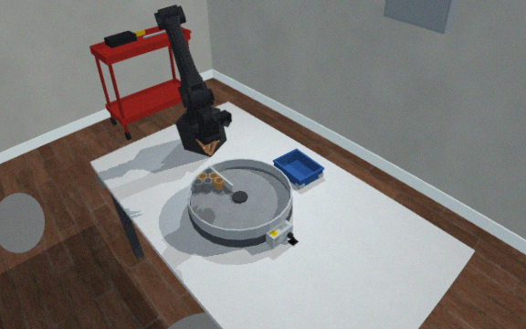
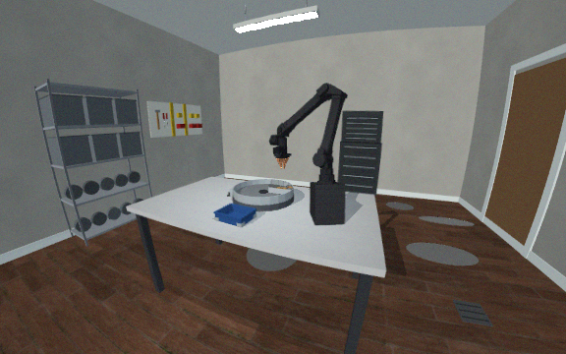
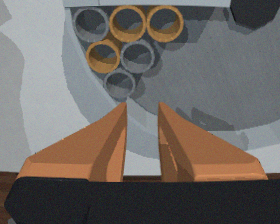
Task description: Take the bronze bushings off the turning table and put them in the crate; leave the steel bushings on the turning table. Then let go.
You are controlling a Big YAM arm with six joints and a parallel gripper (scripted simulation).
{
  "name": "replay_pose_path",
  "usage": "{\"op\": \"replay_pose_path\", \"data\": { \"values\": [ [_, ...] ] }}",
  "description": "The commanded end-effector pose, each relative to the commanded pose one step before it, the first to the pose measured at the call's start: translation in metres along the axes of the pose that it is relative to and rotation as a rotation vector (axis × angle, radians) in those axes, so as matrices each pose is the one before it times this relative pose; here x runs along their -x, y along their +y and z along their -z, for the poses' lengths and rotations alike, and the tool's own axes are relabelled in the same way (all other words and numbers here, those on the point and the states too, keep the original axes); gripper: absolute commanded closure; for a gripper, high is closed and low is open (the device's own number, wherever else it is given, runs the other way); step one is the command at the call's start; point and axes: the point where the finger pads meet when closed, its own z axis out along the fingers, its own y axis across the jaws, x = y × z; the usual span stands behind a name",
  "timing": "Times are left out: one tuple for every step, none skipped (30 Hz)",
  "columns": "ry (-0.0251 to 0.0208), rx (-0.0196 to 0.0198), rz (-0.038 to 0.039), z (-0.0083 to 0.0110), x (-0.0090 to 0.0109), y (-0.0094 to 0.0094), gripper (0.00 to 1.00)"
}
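My gripper (image 1: 210,154) (image 2: 282,167) (image 3: 142,111) hangs above the near edge of the turning table (image 1: 240,227) (image 2: 263,201) (image 3: 231,75), with a narrow gap and nothing between its fingers. Beyond the fingertips in the wrist view stand three bronze bushings, one at the top middle (image 3: 127,39), one to its right (image 3: 166,38) and one lower left (image 3: 102,66). Three steel bushings stand among them: one at the upper left (image 3: 76,25), one in the middle (image 3: 137,69) and one nearest the fingertips (image 3: 106,84). The blue crate (image 1: 309,177) (image 2: 244,218) looks empty.
A thin upright divider (image 1: 221,177) (image 3: 151,2) runs beside the bushings toward the dark hub (image 1: 239,196) (image 3: 256,10). A raised rim surrounds the turning table. A small control box (image 1: 279,234) is on its outer side.
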Motion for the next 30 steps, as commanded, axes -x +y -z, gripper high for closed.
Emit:
{"op": "replay_pose_path", "data": {
  "values": [
    [0.01052,-0.03952,0.00493,0.01325,-0.00707,-0.01279,0.81],
    [0.0,0.0,0.0,0.0,0.0,0.0,0.81],
    [0.0,0.0,0.0,0.0,0.0,0.0,0.81],
    [0.0,0.0,0.0,0.0,0.0,0.0,0.81],
    [0.0,0.0,0.0,0.0,0.0,0.0,0.81],
    [0.0,0.0,0.0,0.0,0.0,0.0,0.81],
    [0.0,0.0,0.0,0.0,0.0,0.0,0.81],
    [0.0,0.0,0.0,0.0,0.0,0.0,0.81],
    [0.0,0.0,0.0,0.0,0.0,0.0,0.81],
    [0.0,0.0,0.0,0.0,0.0,0.0,0.81],
    [0.0,0.0,0.0,0.0,0.0,0.0,0.81],
    [0.0,0.0,0.0,0.0,0.0,0.0,0.81],
    [0.0,0.0,0.0,0.0,0.0,0.0,0.81],
    [0.0,0.0,0.0,0.0,0.0,0.0,0.81],
    [0.0,0.0,0.0,0.0,0.0,0.0,0.81],
    [0.0,0.0,0.0,0.0,0.0,0.0,0.81],
    [0.0,0.0,0.0,0.0,0.0,0.0,0.81],
    [-0.00247,0.00576,0.001,-0.00694,0.00172,-0.0001,0.81],
    [-0.01019,0.02374,0.00437,-0.01356,0.00872,0.00664,0.81],
    [0.00001,-0.00035,-0.00703,-0.01185,0.00382,-0.004,0.81],
    [0.00064,0.00078,0.00016,-0.01731,0.00332,-0.00427,0.81],
    [0.00025,0.0003,0.00007,-0.00739,0.00113,-0.00246,0.81],
    [0.00026,0.0003,0.00007,-0.00756,0.00123,-0.00235,0.81],
    [0.00008,0.0003,0.00009,-0.0096,0.00165,-0.00291,0.81],
    [0.00468,-0.01356,-0.00198,-0.00887,-0.00073,-0.0109,0.81],
    [0.00827,-0.02513,-0.00373,-0.00389,-0.0037,-0.0169,0.81],
    [0.00015,0.00031,0.00008,-0.01174,0.00211,-0.00324,0.81],
    [0.0,0.0,0.0,0.0,0.0,0.0,0.81],
    [0.0,0.0,0.0,0.0,0.0,0.0,0.81],
    [-0.00191,0.00967,-0.00575,-0.00867,0.00031,0.00398,0.81]
  ]
}}
